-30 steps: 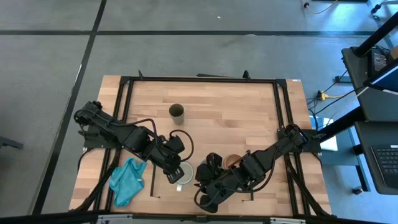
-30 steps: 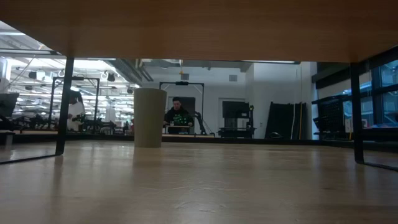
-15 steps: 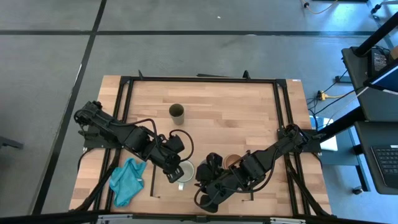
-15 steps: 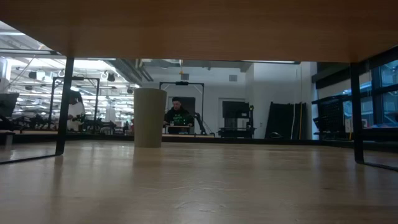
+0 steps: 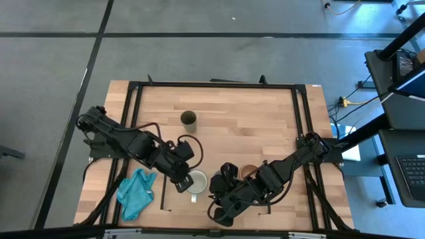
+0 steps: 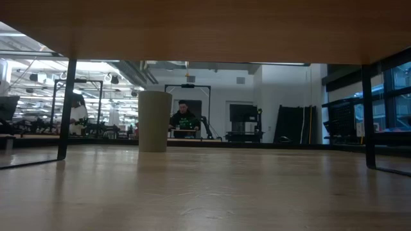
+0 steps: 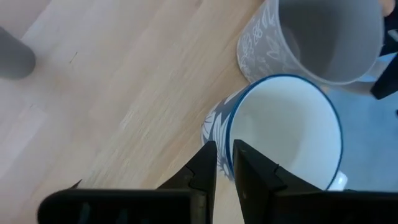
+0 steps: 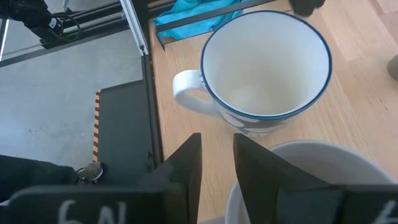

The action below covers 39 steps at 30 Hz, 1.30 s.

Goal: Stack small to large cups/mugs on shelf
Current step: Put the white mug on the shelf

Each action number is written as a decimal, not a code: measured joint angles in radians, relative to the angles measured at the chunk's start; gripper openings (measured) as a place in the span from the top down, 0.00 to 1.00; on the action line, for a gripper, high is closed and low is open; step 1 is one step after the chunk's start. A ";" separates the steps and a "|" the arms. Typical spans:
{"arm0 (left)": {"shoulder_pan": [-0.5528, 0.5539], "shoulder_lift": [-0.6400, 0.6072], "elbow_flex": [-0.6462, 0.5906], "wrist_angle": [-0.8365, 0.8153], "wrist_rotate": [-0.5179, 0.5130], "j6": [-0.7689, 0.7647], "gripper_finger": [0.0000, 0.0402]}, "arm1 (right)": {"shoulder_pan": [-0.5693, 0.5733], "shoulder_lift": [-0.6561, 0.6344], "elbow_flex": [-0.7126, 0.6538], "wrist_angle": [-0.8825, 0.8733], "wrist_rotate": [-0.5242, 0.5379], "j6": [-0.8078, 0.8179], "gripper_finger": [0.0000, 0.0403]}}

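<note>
The white mug (image 5: 198, 180) with a blue rim stands near the near edge of the light-wood shelf (image 5: 252, 113). My left gripper (image 5: 180, 179) is shut on it. In the left wrist view the grey patterned mug (image 7: 317, 37) stands right beside the white mug (image 7: 286, 137). In the high view my right arm hides the grey mug, and my right gripper (image 5: 222, 178) is shut on it. The tan wooden cup (image 5: 247, 171) shows just beyond the right arm. Toward the far edge, the dark olive-green cup (image 5: 189, 120) stands upright on its base. My left gripper (image 7: 225, 163) holds the white mug by its rim (image 7: 229, 138), on the side away from the grey mug. One finger is inside the mug and one outside. The mug is upright. My right gripper (image 8: 217, 168) straddles the grey mug's rim (image 8: 277, 149), with one finger (image 8: 252, 168) over the inside and the other finger outside. It comes from the table's right. The gripper hides the contact itself.
A teal cloth (image 5: 136, 192) lies crumpled near the left rail, close to the near-left corner. Black rails (image 5: 133, 133) (image 5: 299, 133) run along the shelf's short edges. In the low view the olive-green cup (image 6: 155, 120) stands alone, and people sit in the room behind it.
My left gripper has shifted a little toward the table's far edge. The white mug shows slightly farther along with it. My right arm has kept still.
</note>
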 joint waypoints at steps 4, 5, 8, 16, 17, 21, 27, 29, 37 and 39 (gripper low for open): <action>-0.001 -0.032 0.000 0.000 -0.024 0.000 0.88 | 0.000 0.000 0.000 -0.001 0.000 -0.001 0.77; -0.001 -0.043 0.000 0.000 -0.030 0.003 0.88 | 0.000 0.000 0.000 -0.002 0.000 -0.002 0.77; -0.002 -0.073 0.000 -0.002 -0.054 0.044 0.88 | 0.000 0.000 0.000 -0.003 0.000 -0.003 0.77; -0.010 -0.149 0.000 -0.034 -0.049 0.077 0.88 | 0.000 0.000 0.000 -0.014 0.000 -0.006 0.77; -0.009 -0.157 0.000 -0.036 -0.049 0.077 0.88 | 0.000 0.000 0.000 -0.015 0.000 -0.006 0.77; -0.009 -0.176 0.000 -0.032 -0.047 0.077 0.88 | 0.000 0.000 0.000 -0.022 0.000 -0.006 0.77; -0.009 -0.174 0.000 -0.026 -0.047 0.077 0.88 | 0.000 0.000 0.000 -0.022 0.000 -0.006 0.77; -0.007 -0.172 0.000 -0.026 -0.047 0.077 0.88 | 0.000 0.000 0.000 -0.022 0.000 -0.006 0.77; -0.007 -0.172 0.000 -0.025 -0.047 0.077 0.88 | 0.000 0.000 0.000 -0.022 0.000 -0.004 0.77; -0.007 -0.172 0.000 -0.026 -0.047 0.077 0.88 | -0.002 0.000 0.000 -0.022 0.000 -0.003 0.77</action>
